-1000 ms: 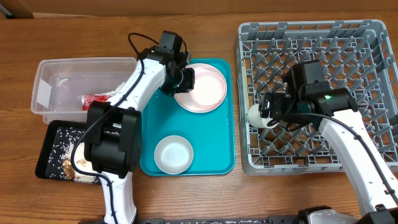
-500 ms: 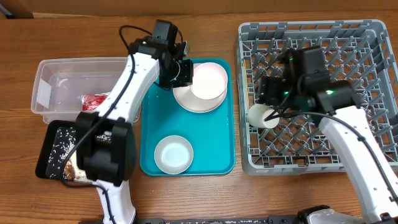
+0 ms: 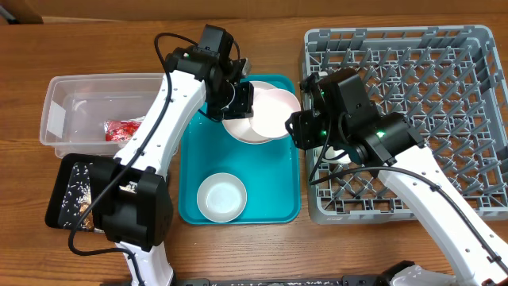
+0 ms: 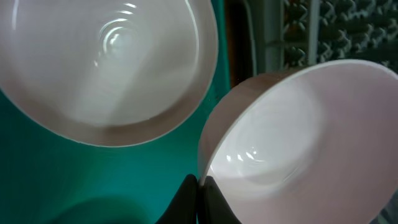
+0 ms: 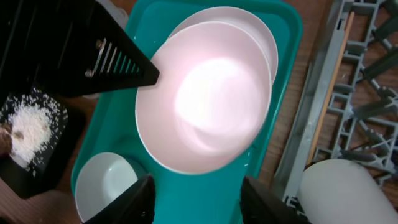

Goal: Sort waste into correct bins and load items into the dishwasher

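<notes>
My left gripper (image 3: 238, 102) is shut on the left rim of the pale-pink plate (image 3: 276, 107), holding it tilted above the teal tray; the jaws pinch the rim in the left wrist view (image 4: 200, 186). A second white dish (image 3: 240, 129) lies under it on the tray. My right gripper (image 3: 298, 129) is open and empty (image 5: 205, 205) between the tray and the grey dish rack (image 3: 413, 79), facing the plate (image 5: 205, 99). The white cup (image 5: 348, 190) lies in the rack's left side. The white bowl (image 3: 221, 197) sits on the tray's near end. The napkin is hidden.
The teal tray (image 3: 194, 159) lies in the middle. The clear tub (image 3: 79, 111) at the left holds the red wrapper (image 3: 123, 129). The black tray (image 3: 67, 191) in front of it holds loose rice (image 5: 25, 127). My left arm crosses over both bins.
My left gripper lifted the plate by its rim and carried it slightly right. My right gripper let go of the cup in the rack and swung left toward the tray.
</notes>
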You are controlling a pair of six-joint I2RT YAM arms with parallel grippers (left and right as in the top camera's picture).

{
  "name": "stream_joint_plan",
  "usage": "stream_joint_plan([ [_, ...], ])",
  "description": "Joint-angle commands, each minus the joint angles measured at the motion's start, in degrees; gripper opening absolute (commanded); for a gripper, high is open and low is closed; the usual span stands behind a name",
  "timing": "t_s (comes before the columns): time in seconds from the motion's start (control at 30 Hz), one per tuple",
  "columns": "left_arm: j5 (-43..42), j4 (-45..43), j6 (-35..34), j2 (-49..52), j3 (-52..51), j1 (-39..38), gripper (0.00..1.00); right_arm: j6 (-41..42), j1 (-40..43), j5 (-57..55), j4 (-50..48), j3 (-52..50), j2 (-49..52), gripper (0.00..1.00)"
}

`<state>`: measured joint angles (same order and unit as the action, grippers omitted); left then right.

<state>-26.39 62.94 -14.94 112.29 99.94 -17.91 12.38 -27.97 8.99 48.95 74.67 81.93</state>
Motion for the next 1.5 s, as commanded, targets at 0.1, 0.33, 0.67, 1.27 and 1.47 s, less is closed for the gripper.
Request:
stream_joint_plan([
  [0.1, -10.95, -1.33, 4.85, -0.96, 1.27, -0.11, 0.04, -0.44, -0.37, -0.98, 0.59, 1.38, -0.37, 0.44],
  [0.33, -10.95, -1.66, 3.06, -0.96, 1.27, -0.24, 0.04, -0.42, -0.37, 6.91, 0.02, 1.38, -0.37, 0.44],
  [0.67, -10.93, -1.53, 2.91, -0.96, 1.25, -0.57, 0.04, -0.7, -0.37, 7.87, -2.99, 1.36, -0.35, 0.45],
  [1.27, -8.96, -1.46, 2.95, -0.96, 1.05, -2.75, 0.04, -0.68, -0.37, -16.5, -4.9, 1.36, 5.29, 0.51],
  [1.47, -8.94, -1.49, 2.95, -0.96, 1.05, -2.75, 0.04, -0.68, -0.37, -16.52, -4.55, 1.36, 6.05, 0.38],
])
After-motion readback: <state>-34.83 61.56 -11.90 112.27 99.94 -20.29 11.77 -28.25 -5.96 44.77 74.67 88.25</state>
